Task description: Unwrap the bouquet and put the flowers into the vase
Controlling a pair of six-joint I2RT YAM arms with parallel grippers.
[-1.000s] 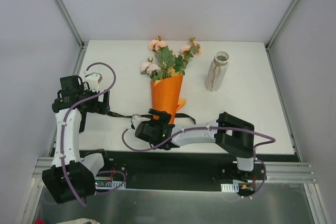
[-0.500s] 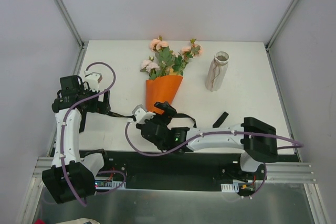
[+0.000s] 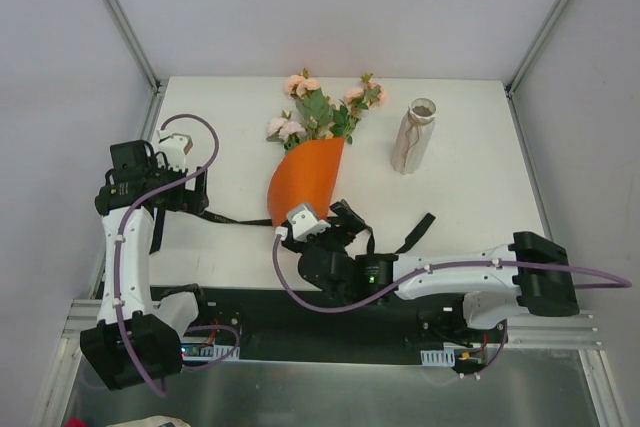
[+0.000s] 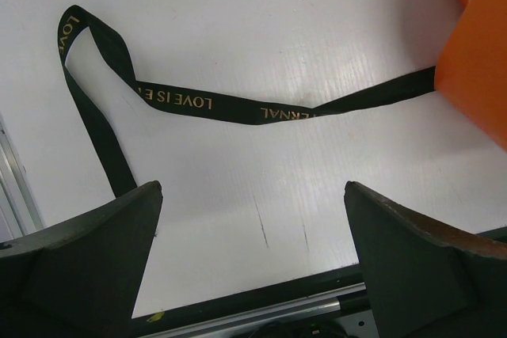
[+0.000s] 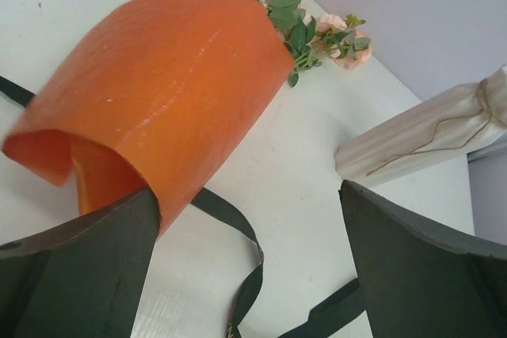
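The bouquet lies in the middle of the table, its orange paper (image 3: 305, 179) (image 5: 174, 93) loosened into a wide curled sheet. The flowers (image 3: 322, 112) (image 5: 301, 21), peach-pink roses with green leaves, stick out of its far end. A black printed ribbon (image 3: 240, 218) (image 4: 182, 100) (image 5: 247, 235) lies loose across the table under the paper. The vase (image 3: 413, 135) (image 5: 428, 132), pale and narrow-necked, stands at the back right. My right gripper (image 3: 335, 225) (image 5: 249, 191) is open at the paper's near end, one finger beside its edge. My left gripper (image 3: 197, 203) (image 4: 252, 189) is open and empty over the ribbon's left part.
The white table (image 3: 480, 217) ends in a black strip and metal rails (image 3: 300, 299) at the near edge. Grey walls and slanted frame bars (image 3: 120, 17) enclose the sides and back. The paper's corner (image 4: 475, 61) shows at the right of the left wrist view.
The orange paper has opened from a narrow cone into a wide curled sheet leaning left. My right arm swung its elbow right and its gripper rose higher above the table. The left arm barely moved.
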